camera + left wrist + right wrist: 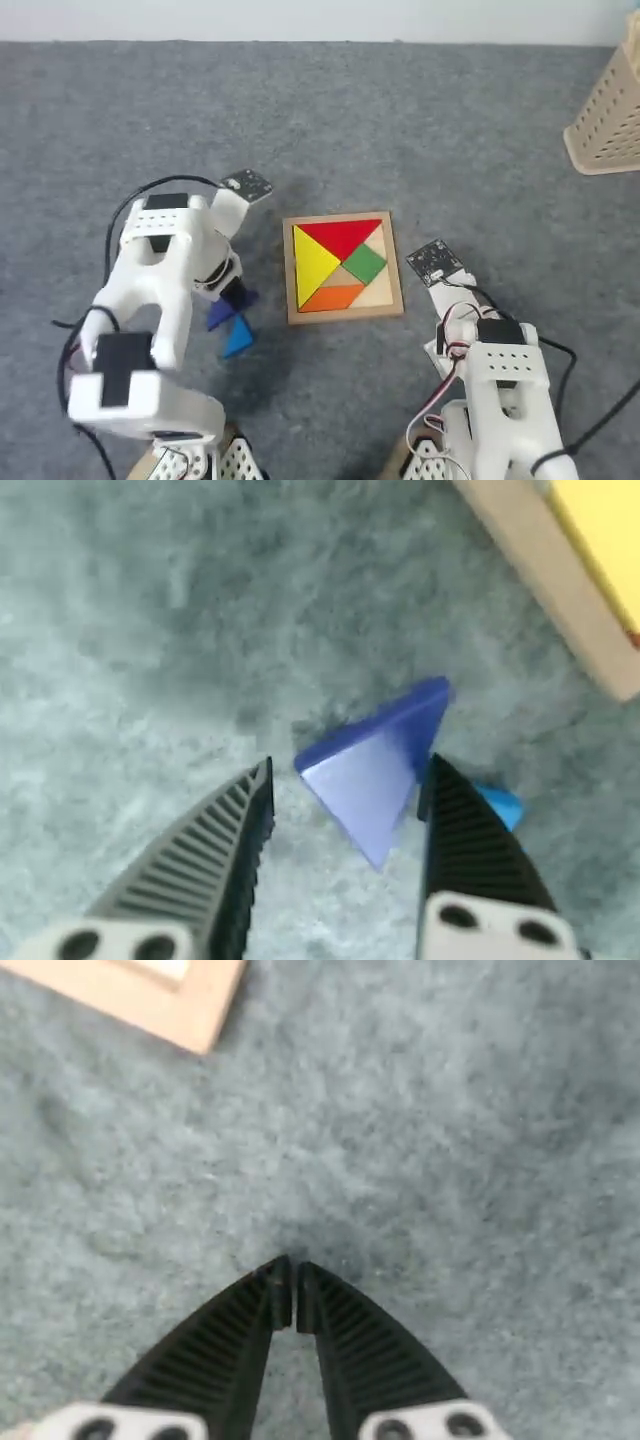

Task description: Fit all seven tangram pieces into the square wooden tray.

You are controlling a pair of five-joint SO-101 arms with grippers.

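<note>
Tray: sits on the carpet between the two arms, with the red, yellow, green and orange pieces laid in. A tan patch among them may be a fifth piece or bare wood, which cannot be told. The corner nearest the right arm looks unfilled.
Dark triangle: out on the carpet just beside the tray's left rim, lying flat.
Light triangle: next to the dark triangle, on the side toward the robot, partly hidden behind a finger in the left wrist view.
Left gripper: low over the dark triangle with jaws spread. One finger is touching or nearly touching the piece's edge and the other is apart from it.
Right gripper: over bare carpet near the tray's corner, jaws pressed together and holding nothing.
Step in hand: most likely picking up the dark triangle.
Doing it well: centre the jaws so both fingers meet opposite sides of the flat piece. Closing on the sloped edges would likely squirt the piece out. Go low enough to catch it without digging into the carpet, and keep the far finger off the light triangle.
Risk: nudging the piece aside or pushing it against the tray rim.
</note>
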